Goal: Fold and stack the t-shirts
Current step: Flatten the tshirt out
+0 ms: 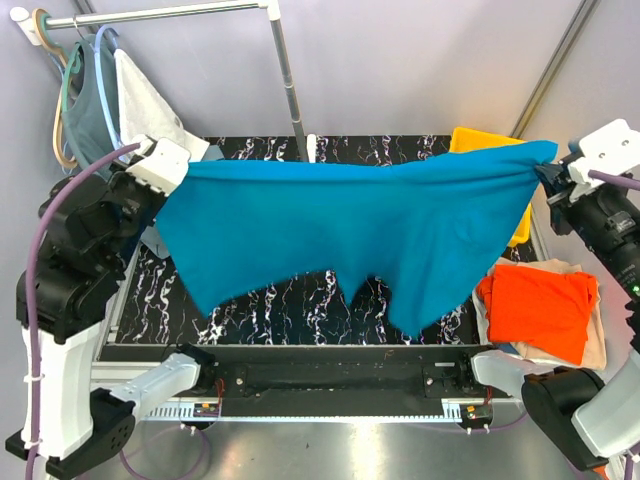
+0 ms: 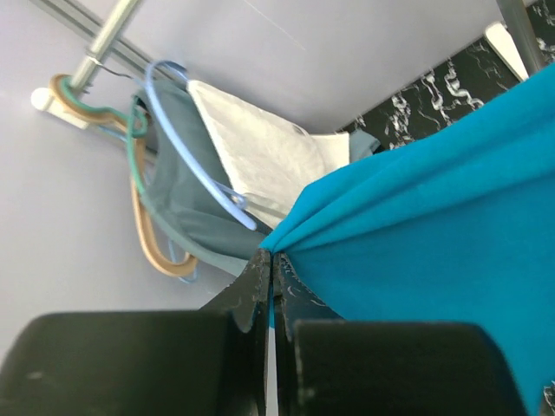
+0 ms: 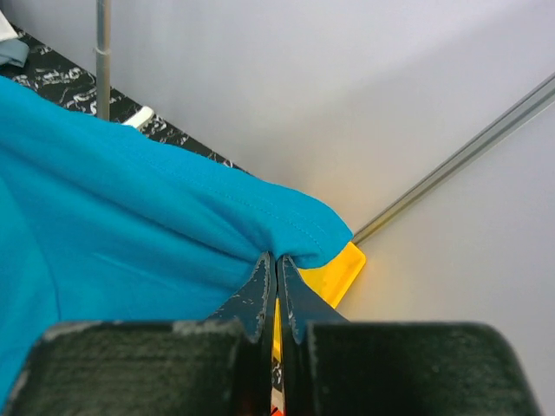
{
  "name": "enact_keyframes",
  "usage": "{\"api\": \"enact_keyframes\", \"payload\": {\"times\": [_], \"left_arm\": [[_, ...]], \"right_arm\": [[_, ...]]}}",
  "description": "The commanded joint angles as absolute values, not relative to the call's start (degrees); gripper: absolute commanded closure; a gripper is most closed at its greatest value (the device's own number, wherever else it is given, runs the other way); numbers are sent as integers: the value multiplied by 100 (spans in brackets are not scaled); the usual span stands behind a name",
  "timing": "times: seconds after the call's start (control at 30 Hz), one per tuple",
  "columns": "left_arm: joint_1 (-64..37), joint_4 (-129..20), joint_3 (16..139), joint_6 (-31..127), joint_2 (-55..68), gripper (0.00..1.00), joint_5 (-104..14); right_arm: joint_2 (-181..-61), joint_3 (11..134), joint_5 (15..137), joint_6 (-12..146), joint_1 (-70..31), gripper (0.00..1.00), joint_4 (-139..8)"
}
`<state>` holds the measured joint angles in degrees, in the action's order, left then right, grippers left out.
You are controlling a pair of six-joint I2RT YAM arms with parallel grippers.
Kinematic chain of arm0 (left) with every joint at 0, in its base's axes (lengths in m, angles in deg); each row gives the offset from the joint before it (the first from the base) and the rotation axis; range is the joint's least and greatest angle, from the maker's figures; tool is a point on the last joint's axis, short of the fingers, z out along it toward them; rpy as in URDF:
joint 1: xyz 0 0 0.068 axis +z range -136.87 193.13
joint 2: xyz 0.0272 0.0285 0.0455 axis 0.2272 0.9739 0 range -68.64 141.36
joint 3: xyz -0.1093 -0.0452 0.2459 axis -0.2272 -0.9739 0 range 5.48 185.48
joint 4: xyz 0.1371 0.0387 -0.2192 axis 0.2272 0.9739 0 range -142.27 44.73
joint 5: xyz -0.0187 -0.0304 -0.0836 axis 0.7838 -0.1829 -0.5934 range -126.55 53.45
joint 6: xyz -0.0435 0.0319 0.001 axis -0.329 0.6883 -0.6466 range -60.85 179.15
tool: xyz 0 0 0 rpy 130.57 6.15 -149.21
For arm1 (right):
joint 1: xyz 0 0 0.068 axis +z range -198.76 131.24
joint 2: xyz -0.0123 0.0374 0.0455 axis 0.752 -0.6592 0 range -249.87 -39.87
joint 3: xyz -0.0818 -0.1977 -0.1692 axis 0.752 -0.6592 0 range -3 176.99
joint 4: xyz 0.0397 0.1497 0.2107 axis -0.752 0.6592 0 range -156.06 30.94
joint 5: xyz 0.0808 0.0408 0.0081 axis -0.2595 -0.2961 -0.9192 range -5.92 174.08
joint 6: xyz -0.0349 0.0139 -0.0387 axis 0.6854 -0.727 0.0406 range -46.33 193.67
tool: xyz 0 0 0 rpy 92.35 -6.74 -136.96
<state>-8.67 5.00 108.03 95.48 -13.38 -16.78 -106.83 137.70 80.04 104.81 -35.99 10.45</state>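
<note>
A teal-blue t-shirt (image 1: 350, 230) hangs stretched in the air between both arms, its lower edge drooping toward the black marbled table (image 1: 280, 300). My left gripper (image 1: 170, 175) is shut on its left corner, seen close up in the left wrist view (image 2: 271, 260). My right gripper (image 1: 548, 172) is shut on the right corner, pinched at the fingertips (image 3: 277, 264). A folded bright orange t-shirt (image 1: 540, 305) lies on a cream t-shirt (image 1: 590, 345) at the right of the table.
A rack (image 1: 285, 60) at the back left carries hangers with a grey-green top (image 1: 90, 110) and a white cloth (image 1: 145, 100). A yellow item (image 1: 480, 140) sits at the back right, partly behind the stretched shirt.
</note>
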Motion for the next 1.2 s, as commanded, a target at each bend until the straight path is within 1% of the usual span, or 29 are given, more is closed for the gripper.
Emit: {"api": "enact_keyframes", "payload": {"times": [0.0,0.17,0.27,0.3,0.37,0.4,0.47,0.5,0.57,0.6,0.63,0.73,0.93,0.97,1.03,1.07,1.13,1.17], "left_arm": [[-831,267,10770,9448,-1143,100,-1177],[-831,-575,10980,9624,-406,100,-729],[-727,-989,11454,9527,323,100,-702],[-674,-1069,11630,9501,525,100,-685],[-438,-1149,12358,9343,1228,100,-737],[-375,-1132,12979,9290,1692,100,-711],[-261,-1132,13527,9193,2072,100,-676],[-234,-1132,13982,9202,2344,100,-615],[-181,-1193,14258,9254,2513,100,-483],[-155,-1237,14294,9298,2531,100,-456],[-137,-1289,14234,9316,2496,100,-430],[-93,-1675,13576,9368,2084,100,-482],[-93,-2378,11327,9658,801,100,-588],[-93,-2423,10723,9763,452,100,-736],[-128,-2494,10053,9852,72,100,-1034],[-154,-2485,9345,9948,-286,100,-1114],[-347,-2416,8577,10071,-649,100,-1263],[-452,-2345,7807,10246,-981,100,-1273]], "right_arm": [[-10851,13430,8688,10549,-3602,100,832],[-10869,12656,9277,10637,-3602,100,-162],[-11140,12487,9541,10733,-3602,100,-787],[-11446,12740,9559,10777,-3602,100,-840],[-11981,13075,9629,10839,-3637,100,-998],[-12176,13590,9647,10874,-3655,100,-1007],[-12755,14181,9752,10961,-3690,100,-1016],[-12941,14784,9796,11084,-3699,100,-1008],[-13345,15298,9928,11225,-3707,100,-1008],[-13417,15639,9963,11339,-3707,100,-1034],[-13470,15730,10007,11357,-3716,100,-1051],[-13357,15530,10042,11367,-3716,100,-1113],[-12111,13676,9840,11164,-3707,100,-1473],[-11952,13204,9797,11121,-3716,100,-1473],[-11356,12596,9586,11024,-3707,100,-1465],[-11109,11845,9472,11015,-3707,100,-1447],[-10425,11050,9156,10945,-3707,100,-1369],[-10194,10246,9007,10970,-3707,100,-1176]]}}
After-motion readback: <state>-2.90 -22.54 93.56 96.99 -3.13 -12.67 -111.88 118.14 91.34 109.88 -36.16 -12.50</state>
